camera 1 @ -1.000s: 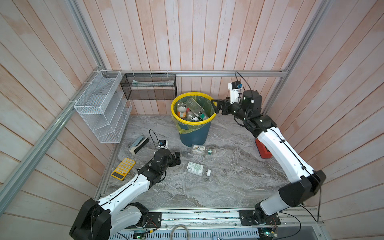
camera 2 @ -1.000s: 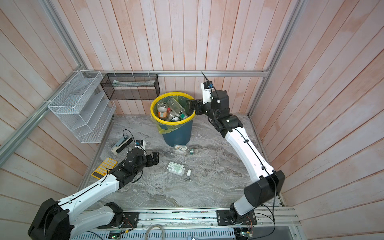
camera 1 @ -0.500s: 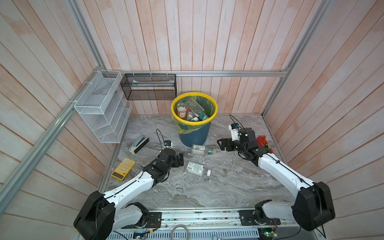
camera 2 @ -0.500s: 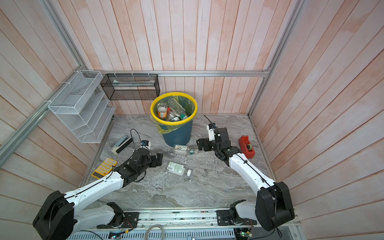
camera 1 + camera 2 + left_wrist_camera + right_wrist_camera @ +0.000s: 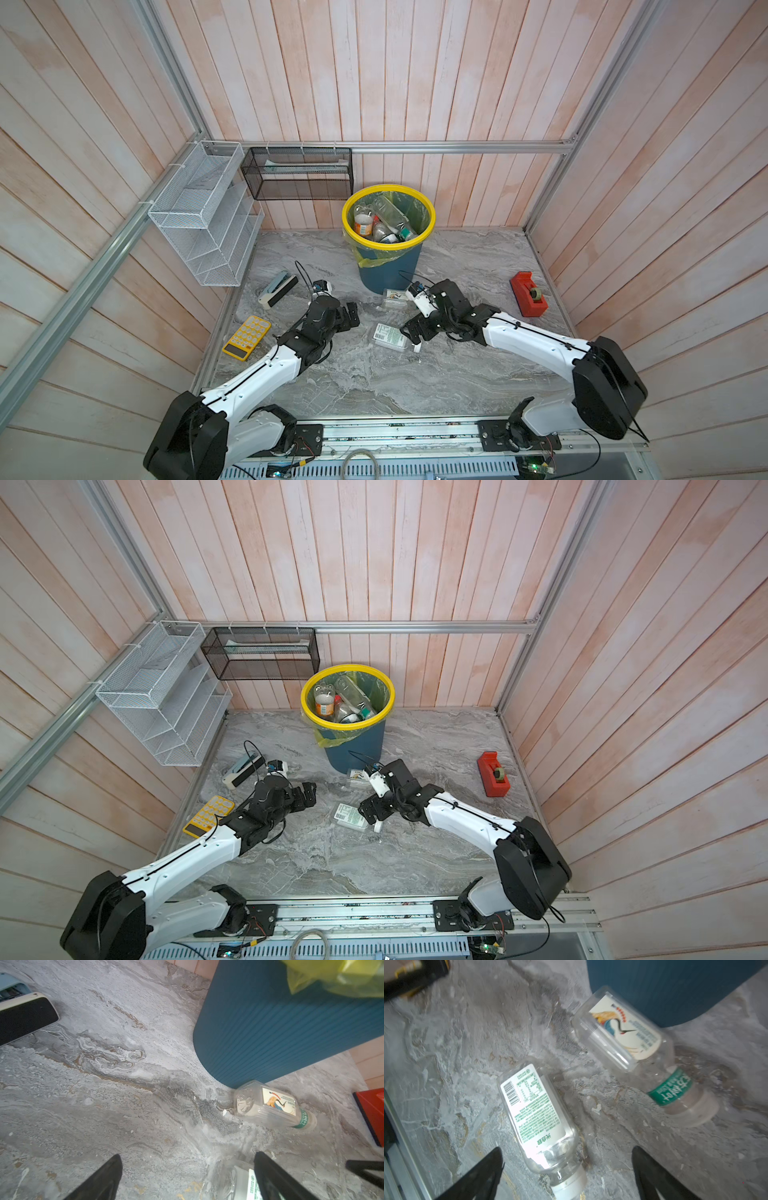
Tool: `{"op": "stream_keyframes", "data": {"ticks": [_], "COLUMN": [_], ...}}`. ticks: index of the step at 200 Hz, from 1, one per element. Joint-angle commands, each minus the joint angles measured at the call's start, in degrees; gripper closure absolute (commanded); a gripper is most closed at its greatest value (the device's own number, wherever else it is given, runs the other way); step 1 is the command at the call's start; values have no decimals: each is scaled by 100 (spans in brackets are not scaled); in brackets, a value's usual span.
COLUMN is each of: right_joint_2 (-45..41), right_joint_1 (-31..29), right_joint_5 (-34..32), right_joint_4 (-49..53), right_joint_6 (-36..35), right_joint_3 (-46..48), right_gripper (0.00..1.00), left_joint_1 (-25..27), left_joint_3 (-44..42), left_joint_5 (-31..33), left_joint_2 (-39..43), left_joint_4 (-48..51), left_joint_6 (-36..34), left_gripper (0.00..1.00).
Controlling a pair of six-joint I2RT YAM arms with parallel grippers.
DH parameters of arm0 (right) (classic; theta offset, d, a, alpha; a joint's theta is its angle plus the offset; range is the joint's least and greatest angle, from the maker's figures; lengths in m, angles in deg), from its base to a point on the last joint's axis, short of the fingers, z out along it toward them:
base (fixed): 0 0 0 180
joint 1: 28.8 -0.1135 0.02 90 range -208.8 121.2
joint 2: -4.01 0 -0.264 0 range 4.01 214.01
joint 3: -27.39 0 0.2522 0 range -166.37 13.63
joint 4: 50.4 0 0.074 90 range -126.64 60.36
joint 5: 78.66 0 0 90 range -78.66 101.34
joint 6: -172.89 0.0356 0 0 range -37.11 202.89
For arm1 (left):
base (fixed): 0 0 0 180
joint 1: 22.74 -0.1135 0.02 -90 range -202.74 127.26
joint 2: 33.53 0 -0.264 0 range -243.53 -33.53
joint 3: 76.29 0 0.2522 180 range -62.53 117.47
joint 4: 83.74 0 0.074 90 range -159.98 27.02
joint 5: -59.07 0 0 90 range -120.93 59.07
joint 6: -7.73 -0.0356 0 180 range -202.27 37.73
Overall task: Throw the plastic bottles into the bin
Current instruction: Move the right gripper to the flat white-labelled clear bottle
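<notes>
The teal bin point(image 5: 390, 270) with a yellow rim point(image 5: 348, 226) stands at the back of the table and holds several bottles point(image 5: 380, 226). Two clear plastic bottles lie in front of it. One has a crane label point(image 5: 625, 1028) and rests against the bin's base. The other has a white and green label point(image 5: 533, 1109) point(image 5: 390, 336). My right gripper point(image 5: 566, 1172) is open, low over that bottle, with its white-capped neck between the fingers. My left gripper point(image 5: 187, 1176) is open and empty, just left of the same bottle point(image 5: 241, 1182).
A yellow calculator point(image 5: 246, 336) and a grey and black stapler-like device point(image 5: 277, 289) lie at the left. A red tape dispenser point(image 5: 528, 293) sits at the right. A white wire rack point(image 5: 203, 212) and a black mesh basket point(image 5: 297, 172) hang on the walls.
My right arm has come down from the bin's rim to the table, over the white-labelled bottle. My left gripper is in about the same place as before.
</notes>
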Motion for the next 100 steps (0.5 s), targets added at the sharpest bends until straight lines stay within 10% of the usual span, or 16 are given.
{"op": "stream_keyframes", "data": {"ticks": [1, 100], "right_joint_2": [503, 2534], "right_joint_1": [-355, -1088], "right_joint_5": [-290, -1340], "right_joint_4": [882, 2770], "right_joint_6": [-528, -1700], "right_joint_3": [-579, -2470], "right_gripper": [4, 11], "left_joint_1": [-122, -280], "left_joint_3": [-76, -307], "left_joint_5": [-52, -7], "left_joint_2": [164, 495], "left_joint_4": [110, 275], "left_joint_6": [113, 98], "left_gripper": [0, 0]}}
